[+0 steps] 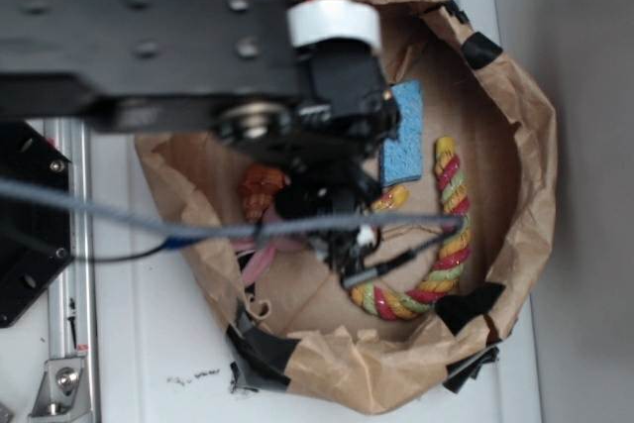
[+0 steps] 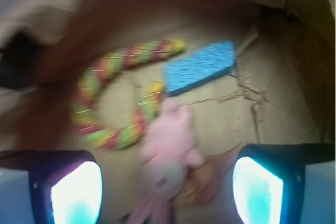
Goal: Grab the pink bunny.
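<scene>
Gripper (image 2: 167, 182) hung with its jaws spread wide and nothing held; in the wrist view the two fingers (image 2: 76, 192) sat at the lower left and lower right corners, their pads glowing pale. Between them, low in that view, lay the bunny (image 2: 170, 145), a blurred pink plush shape with its ears trailing toward the bottom edge, not touched by either finger. Just beside the bunny, toward the right finger, lay the orange shell (image 2: 210, 179).

All items rested inside a brown paper bag (image 1: 520, 136) with its rim rolled down and patched with black tape (image 1: 263, 354). The bag stood on a white table (image 1: 158, 373). In the exterior view the black arm (image 1: 149, 47) reached over the bag and hid most of the bunny (image 1: 260, 263); only a pink strip showed at the lower left of the bag floor, under the gripper (image 1: 342, 240). The shell (image 1: 263, 188) showed beside the arm, above that pink strip. A rope (image 1: 451, 235) of red, yellow and green curved along the right side of the floor. A blue sponge (image 1: 404, 136) lay flat near the rope's upper end, apart from the bunny
</scene>
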You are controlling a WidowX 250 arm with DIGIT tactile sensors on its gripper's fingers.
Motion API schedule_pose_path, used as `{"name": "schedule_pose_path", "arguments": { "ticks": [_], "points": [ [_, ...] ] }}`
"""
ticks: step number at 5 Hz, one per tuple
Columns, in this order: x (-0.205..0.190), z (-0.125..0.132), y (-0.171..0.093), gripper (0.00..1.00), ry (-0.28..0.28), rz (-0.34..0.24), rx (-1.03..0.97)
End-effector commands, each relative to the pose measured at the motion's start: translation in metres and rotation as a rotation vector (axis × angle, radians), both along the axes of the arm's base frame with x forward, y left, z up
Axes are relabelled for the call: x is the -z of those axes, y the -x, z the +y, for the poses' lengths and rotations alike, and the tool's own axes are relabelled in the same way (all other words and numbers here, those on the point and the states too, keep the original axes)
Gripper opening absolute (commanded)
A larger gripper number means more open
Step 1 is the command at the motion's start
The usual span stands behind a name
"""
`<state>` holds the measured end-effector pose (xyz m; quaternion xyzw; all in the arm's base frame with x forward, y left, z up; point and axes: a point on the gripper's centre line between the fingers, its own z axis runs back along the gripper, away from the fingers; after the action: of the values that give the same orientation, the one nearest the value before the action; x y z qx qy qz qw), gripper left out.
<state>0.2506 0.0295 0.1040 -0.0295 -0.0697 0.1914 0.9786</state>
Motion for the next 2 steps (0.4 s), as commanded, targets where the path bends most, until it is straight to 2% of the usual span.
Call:
{"name": "schedule_pose_path", "arguments": {
  "ticks": [1, 2],
  "points": [
    [0.075, -0.039, -0.013, 1.0, 0.061, 0.006, 0.22],
    [0.091, -0.062, -0.01, 1.0, 0.097, 0.065, 0.324]
  ]
}}
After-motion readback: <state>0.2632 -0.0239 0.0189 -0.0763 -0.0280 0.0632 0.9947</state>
